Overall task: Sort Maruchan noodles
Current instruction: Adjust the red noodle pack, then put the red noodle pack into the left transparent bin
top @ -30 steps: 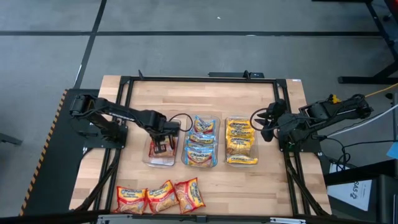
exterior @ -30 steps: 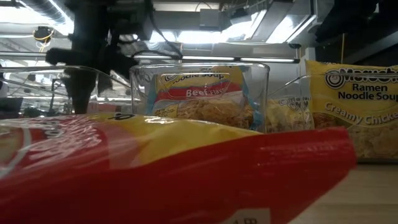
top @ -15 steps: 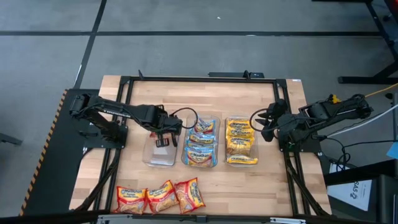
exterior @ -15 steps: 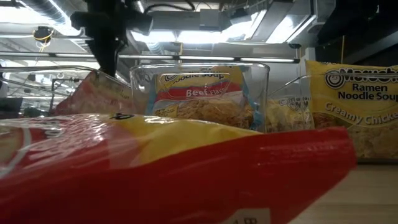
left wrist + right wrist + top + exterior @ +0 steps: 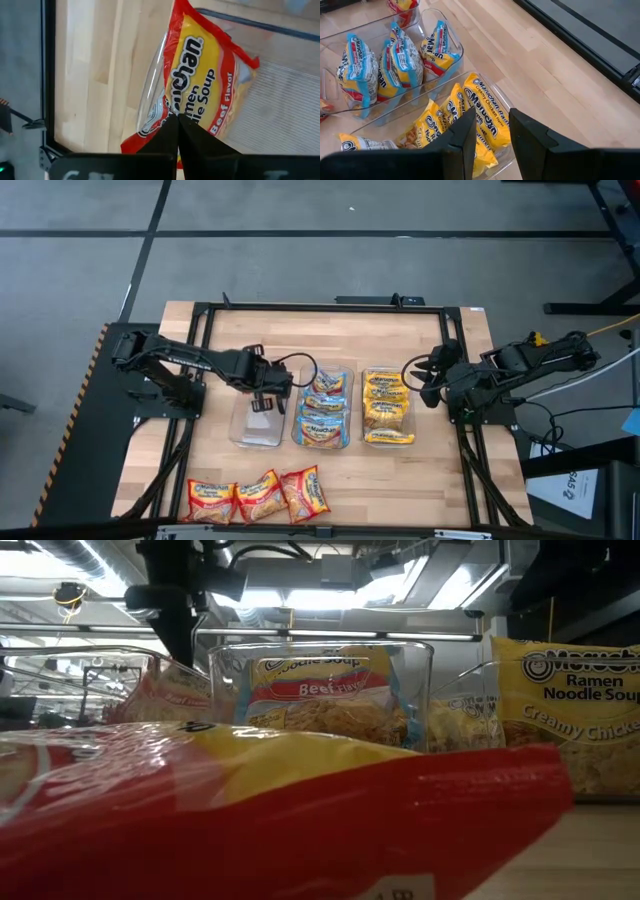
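Left gripper (image 5: 176,120) jaws clenched on a crinkly red-and-yellow beef noodle packet (image 5: 200,80), hanging tilted over a clear tub (image 5: 256,425); right gripper (image 5: 418,378) jaws parted, empty

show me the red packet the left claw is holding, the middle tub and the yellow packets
red packet (image 5: 200,90), left wrist view, on its yellow printed face
middle tub (image 5: 425,690), low view, on its clear right wall
yellow packets (image 5: 480,120), right wrist view, on the nearest packet's front

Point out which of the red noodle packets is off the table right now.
The red packet pinched in the left claw, hanging over the left clear tub. The other three red packets lie flat in a row at the table's front edge.
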